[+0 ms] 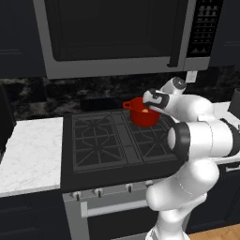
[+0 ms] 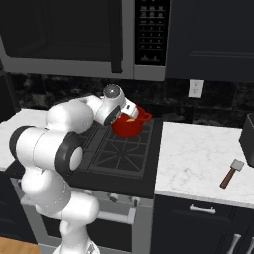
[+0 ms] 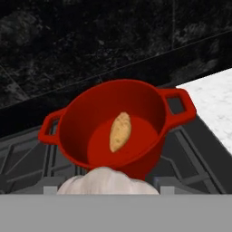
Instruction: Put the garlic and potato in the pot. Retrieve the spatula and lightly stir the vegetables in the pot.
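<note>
Gripper [image 3: 108, 188]: I read it as clamped on the garlic; in the hand view the two light grey finger tips stand at either side of the bulb at the bottom of the picture, the jaws held apart by its width

Garlic [image 3: 108, 181]: pale, lobed bulb seated between the finger tips, its top rising just in front of the camera; I cannot see its underside

Pot [image 3: 113, 131]: small bright-red pot directly ahead of the gripper and a little below it; its near wall sits just beyond the garlic, mouth open toward the hand, one loop handle to each side of the rim

Potato [image 3: 120, 131]: tan, oval, lying on the pot floor near the middle, long axis pointing away from the gripper; apart from the garlic, with the near wall of the pot between them

Pot as seen from the base: in the left base view the pot [image 1: 143, 112] stands on the rear burner of the stove [image 1: 112, 140], with the hand at its right rim; in the right base view the pot [image 2: 130, 124] shows just past the wrist

Spatula [image 2: 231, 173]: lying flat on the white counter [image 2: 198, 154] well to the right of the gripper, beyond the edge of the stove; brown handle, pale head, untouched

Backsplash [image 3: 90, 41]: dark marbled wall behind the pot, further from the gripper than anything else in its line of sight

Microwave [image 1: 117, 33]: mounted above the stove, over the hand
</note>
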{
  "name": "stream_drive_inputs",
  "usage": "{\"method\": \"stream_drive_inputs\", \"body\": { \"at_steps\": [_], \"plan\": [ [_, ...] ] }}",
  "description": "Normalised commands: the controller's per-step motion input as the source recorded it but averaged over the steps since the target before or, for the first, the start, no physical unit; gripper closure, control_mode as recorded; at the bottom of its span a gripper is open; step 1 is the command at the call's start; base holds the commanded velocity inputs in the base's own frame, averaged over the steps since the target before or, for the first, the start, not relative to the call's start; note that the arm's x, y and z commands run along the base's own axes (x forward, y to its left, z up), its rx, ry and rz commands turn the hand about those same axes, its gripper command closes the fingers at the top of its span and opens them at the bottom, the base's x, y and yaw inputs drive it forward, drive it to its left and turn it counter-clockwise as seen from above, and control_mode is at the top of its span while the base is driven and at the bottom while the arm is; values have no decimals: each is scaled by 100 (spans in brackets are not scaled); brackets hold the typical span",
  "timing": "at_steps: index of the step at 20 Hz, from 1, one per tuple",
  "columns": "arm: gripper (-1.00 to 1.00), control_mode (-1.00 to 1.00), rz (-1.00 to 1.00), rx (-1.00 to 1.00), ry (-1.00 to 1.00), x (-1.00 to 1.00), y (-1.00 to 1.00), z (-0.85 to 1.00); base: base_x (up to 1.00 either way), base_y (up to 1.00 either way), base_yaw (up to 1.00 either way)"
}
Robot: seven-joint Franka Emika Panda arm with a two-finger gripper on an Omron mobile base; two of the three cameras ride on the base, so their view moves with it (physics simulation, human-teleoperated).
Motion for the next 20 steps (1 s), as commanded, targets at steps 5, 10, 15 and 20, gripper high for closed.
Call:
{"method": "stream_drive_inputs", "body": {
  "at_steps": [5,10,15,20],
  "plan": [
    [100,-100,-3,0,1,40,4,-13,0,0,0],
    [100,-100,-3,0,4,41,4,-24,0,0,0],
    [100,-100,-3,0,5,41,0,-30,0,0,0],
    [100,-100,-2,0,6,34,0,-35,0,0,0]
  ]
}}
